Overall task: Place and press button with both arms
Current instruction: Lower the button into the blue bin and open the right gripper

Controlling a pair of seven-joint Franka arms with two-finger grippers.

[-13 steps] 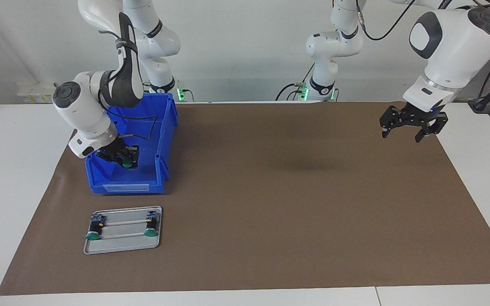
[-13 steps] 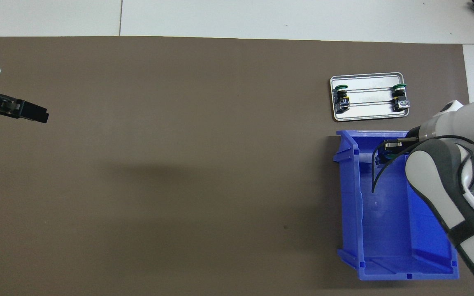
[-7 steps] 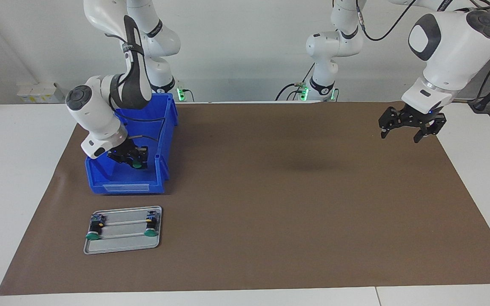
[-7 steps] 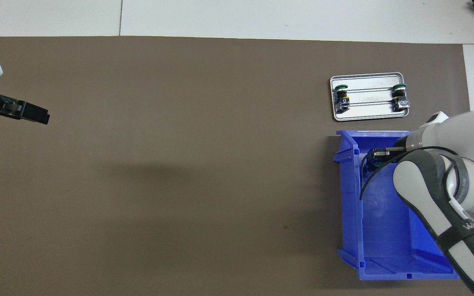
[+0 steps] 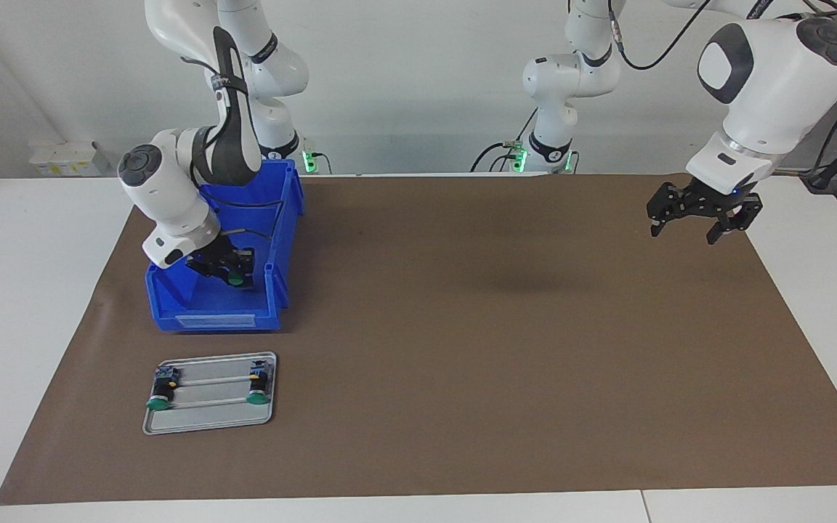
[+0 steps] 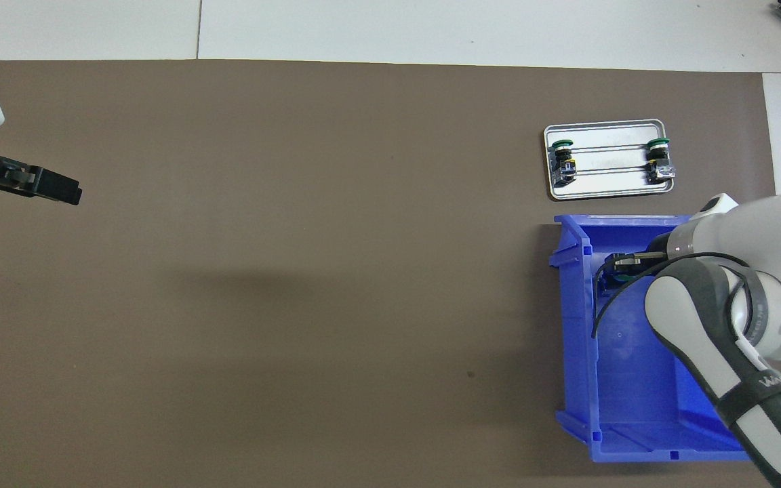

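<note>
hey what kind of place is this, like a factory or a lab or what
Probably a robotics lab bench: two white arms mounted at a table with a brown mat, a blue parts bin, and a metal tray with green push-buttons, against a plain wall.

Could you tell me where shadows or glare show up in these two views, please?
Facing view: a soft dark shadow lies on the brown mat mid-table, and green lights glow at the arm bases. Overhead view: broad faint shadow bands cross the mat; the metal tray shines brightly; the right arm hides much of the blue bin. No obvious blur in either.
</note>
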